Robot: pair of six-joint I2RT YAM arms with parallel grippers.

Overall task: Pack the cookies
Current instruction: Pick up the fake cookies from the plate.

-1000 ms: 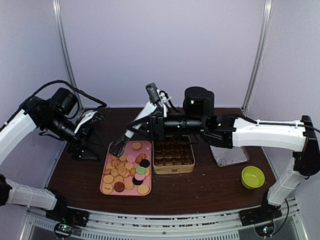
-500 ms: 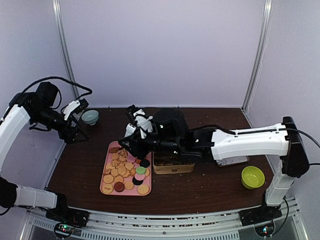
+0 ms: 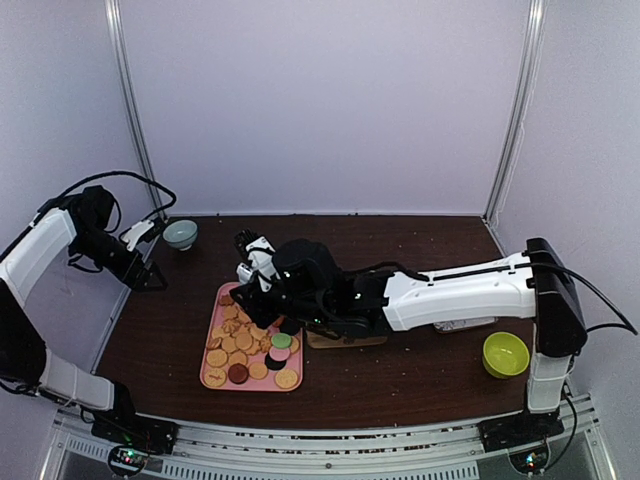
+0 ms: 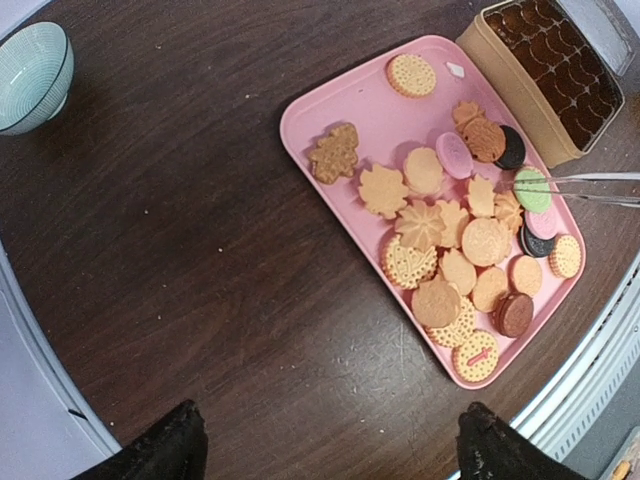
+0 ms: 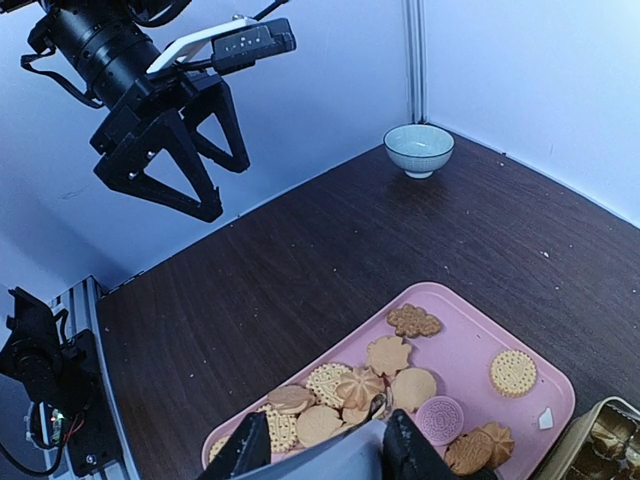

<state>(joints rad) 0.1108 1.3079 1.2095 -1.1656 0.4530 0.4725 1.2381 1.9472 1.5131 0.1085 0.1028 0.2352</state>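
- The cookies (image 4: pixel 440 250) lie heaped on the pink tray (image 4: pixel 335 105), left of centre on the bench.
- The right end effector (image 5: pixel 325 452), the nearer one, clamps metal tongs (image 4: pixel 560 183), their tips over the green cookie (image 4: pixel 530 206).
- The left end effector (image 4: pixel 335 450) is spread wide, well apart leftward.

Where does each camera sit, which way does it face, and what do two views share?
Top external: fixed above and behind the bases, looking down over the table; left arm and right arm show.
Left wrist: high up, looking down on the pink tray of cookies; the open left gripper shows at the bottom.
Right wrist: low over the tray, facing the teal bowl and back-left corner; the right gripper, holding metal tongs, shows below.
Shared: both wrist views show tray, cookies, bowl.
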